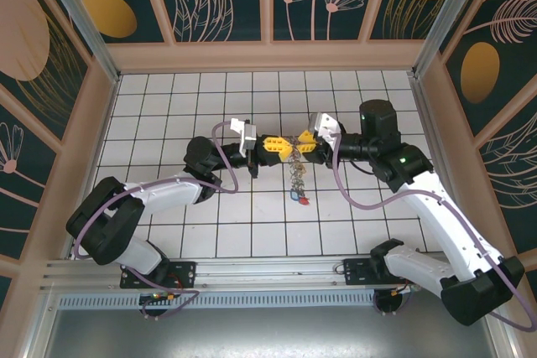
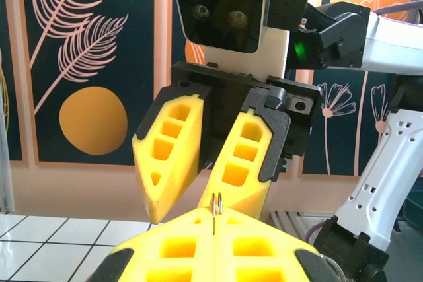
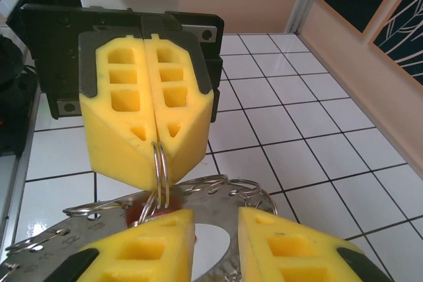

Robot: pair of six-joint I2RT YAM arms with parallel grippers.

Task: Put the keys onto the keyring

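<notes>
The white tiled table [image 1: 168, 106] takes up most of the floor; over its middle the left arm [image 1: 159, 194] and the right arm [image 1: 436, 199] reach in and meet nose to nose, lifted off the tiles, I'd guess so the bunch can dangle free. That makes two arms and two grippers. The left gripper [image 3: 157, 144] has its yellow fingers pressed tight together on the keyring [image 3: 160, 173], pinching the wire at the very tips and holding it out like a vice, likely so the other hand can work on it. The right gripper [image 3: 215, 232] faces it with fingers apart, just beside the ring, and nothing I can see is pinched between them. I count one ring in the grip; more wire loops [image 3: 221, 183] curve below it, and how they link I can't tell. The keys [image 1: 295, 175] hang in one cluster under the meeting point, too small to count; two tags show – a blue tag [image 1: 295, 195] and a red tag [image 1: 303, 201].
</notes>
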